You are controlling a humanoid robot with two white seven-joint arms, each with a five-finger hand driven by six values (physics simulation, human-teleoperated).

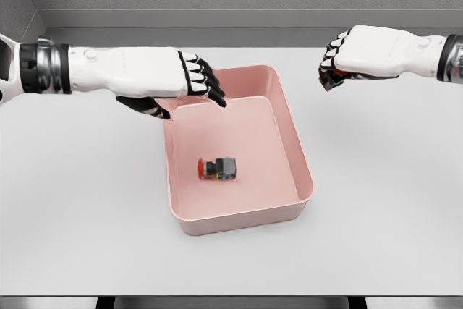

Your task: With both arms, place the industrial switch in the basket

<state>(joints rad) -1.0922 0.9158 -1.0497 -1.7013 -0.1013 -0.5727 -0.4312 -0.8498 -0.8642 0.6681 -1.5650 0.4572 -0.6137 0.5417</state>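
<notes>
- Head view, left robot hand (189, 81): it hangs above the far left corner of the basket (295, 151), palm down, its black-jointed fingers (210, 86) loosely spread and holding nothing. The thumb dips toward the rim below it. I judge this to be the pose of a hand that has let go over the basket rather than one about to grasp.
- Head view, right robot hand (346, 58): it hovers off the basket's far right corner, well apart from the rim, over bare counter (79, 200). The fingers are curled in toward the palm in a loose fist, with a second industrial switch visible between them.
- Head view, industrial switch (218, 168): it lies on the basket floor, below and nearer the robot than the left robot hand, well apart from both hands, and touching no wall. It rests on its side, red button end pointing left, which suits a thing dropped rather than set down. The task is not done yet: the right robot hand still holds a switch.
- Materials and shapes: the basket is a shallow pink tub, smooth and matte like moulded plastic, with rounded corners and a slightly flared rim. The switch is a small blocky dark grey body with a round red cap; finer detail is too small to tell. The counter is plain, flat and pale grey. The arms are glossy white shells with dark metal bands at the wrist.
</notes>
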